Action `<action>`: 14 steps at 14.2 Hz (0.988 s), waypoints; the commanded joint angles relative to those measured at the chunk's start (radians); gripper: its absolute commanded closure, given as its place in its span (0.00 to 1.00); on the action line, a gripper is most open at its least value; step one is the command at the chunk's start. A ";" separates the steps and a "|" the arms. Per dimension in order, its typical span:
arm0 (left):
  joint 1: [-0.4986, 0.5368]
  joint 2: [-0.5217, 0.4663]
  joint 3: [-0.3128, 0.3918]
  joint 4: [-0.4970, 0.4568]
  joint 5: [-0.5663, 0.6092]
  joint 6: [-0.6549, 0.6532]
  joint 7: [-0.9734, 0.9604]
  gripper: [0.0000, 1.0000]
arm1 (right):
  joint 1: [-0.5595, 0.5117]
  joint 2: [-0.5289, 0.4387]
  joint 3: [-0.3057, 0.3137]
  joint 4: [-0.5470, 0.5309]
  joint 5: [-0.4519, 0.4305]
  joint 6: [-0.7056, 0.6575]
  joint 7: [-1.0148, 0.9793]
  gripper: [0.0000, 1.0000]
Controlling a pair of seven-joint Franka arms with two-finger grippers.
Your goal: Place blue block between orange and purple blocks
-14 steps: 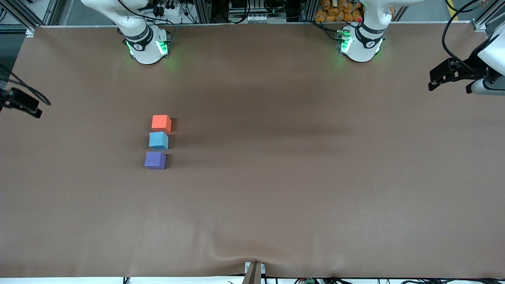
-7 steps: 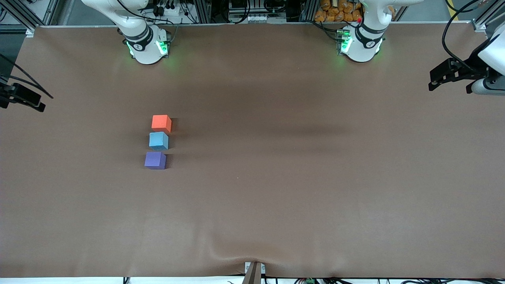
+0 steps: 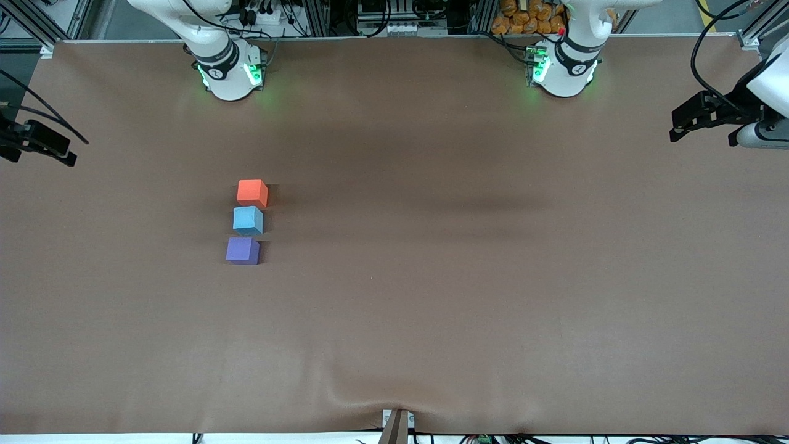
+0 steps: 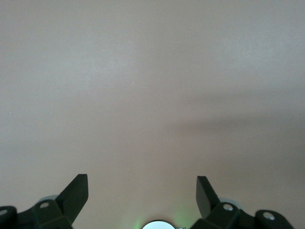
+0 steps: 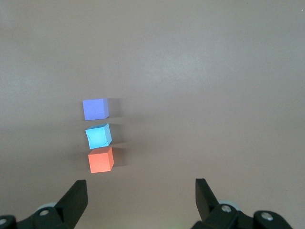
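Three small cubes lie in a short row on the brown table, toward the right arm's end. The orange block (image 3: pixel 252 192) is farthest from the front camera. The blue block (image 3: pixel 248 220) lies between it and the purple block (image 3: pixel 242 251), slightly turned, with small gaps on both sides. The right wrist view shows the purple block (image 5: pixel 95 109), the blue block (image 5: pixel 98 136) and the orange block (image 5: pixel 100 160). My right gripper (image 5: pixel 140 193) is open and empty, high above the table and away from the row. My left gripper (image 4: pixel 142 188) is open and empty over bare table at the left arm's end (image 3: pixel 678 129).
The brown table cover (image 3: pixel 431 277) has a wrinkle at its near edge (image 3: pixel 370 401). The two arm bases (image 3: pixel 228 71) (image 3: pixel 564 68) stand along the edge farthest from the front camera. Part of the right hand (image 3: pixel 43 145) shows at the table's end.
The right hand at the table's end has drifted a little toward the bases' edge. The three blocks and the left arm have not moved.
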 commanded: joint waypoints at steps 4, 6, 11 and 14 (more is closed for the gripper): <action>0.009 0.004 -0.003 0.009 -0.012 0.002 0.005 0.00 | 0.006 -0.032 0.003 -0.040 -0.023 0.020 -0.009 0.00; 0.010 0.006 -0.003 0.009 -0.012 0.002 0.008 0.00 | 0.006 -0.032 0.003 -0.040 -0.022 0.020 -0.009 0.00; 0.010 0.006 0.003 0.009 -0.008 0.004 0.019 0.00 | 0.004 -0.031 0.003 -0.038 -0.017 0.020 -0.009 0.00; 0.010 0.006 0.004 0.009 -0.006 0.002 0.019 0.00 | 0.004 -0.031 0.003 -0.037 -0.015 0.020 -0.009 0.00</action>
